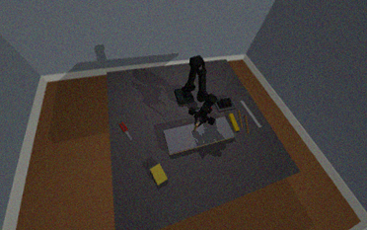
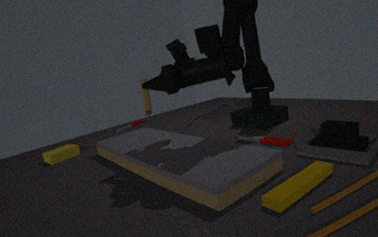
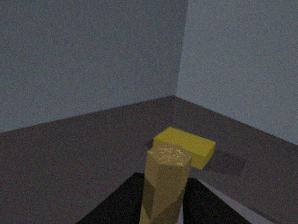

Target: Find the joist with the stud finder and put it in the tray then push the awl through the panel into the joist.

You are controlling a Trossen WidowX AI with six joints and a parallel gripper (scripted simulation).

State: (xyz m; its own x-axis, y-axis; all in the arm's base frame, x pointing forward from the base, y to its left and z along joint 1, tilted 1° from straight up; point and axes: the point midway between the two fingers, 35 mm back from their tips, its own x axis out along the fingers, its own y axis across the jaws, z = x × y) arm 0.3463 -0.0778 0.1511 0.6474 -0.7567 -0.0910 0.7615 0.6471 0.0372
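My gripper [image 1: 196,123] [image 2: 145,85] [image 3: 164,196] is shut on the awl. The awl's wooden handle [image 1: 196,126] [image 2: 147,100] [image 3: 167,175] hangs nearly upright, lower end down, above the panel; the thin shaft is too faint to make out. The floor panel [image 1: 177,138] [image 2: 249,163] is a pale slab with tan sides, partly under the arm's shadow. I cannot tell any hole in it. The black stud finder [image 1: 225,102] [image 2: 341,133] sits in the grey tray [image 2: 366,159], right of the arm's base. The joist is hidden.
A yellow block [image 1: 159,174] [image 2: 61,154] [image 3: 187,142] lies beyond the panel. A yellow bar [image 1: 233,123] [image 2: 298,187], two orange sticks and a pale strip [image 1: 251,114] lie right of it. One red-handled tool [image 1: 123,127] [image 2: 138,123] lies left, another [image 2: 276,141] near the base.
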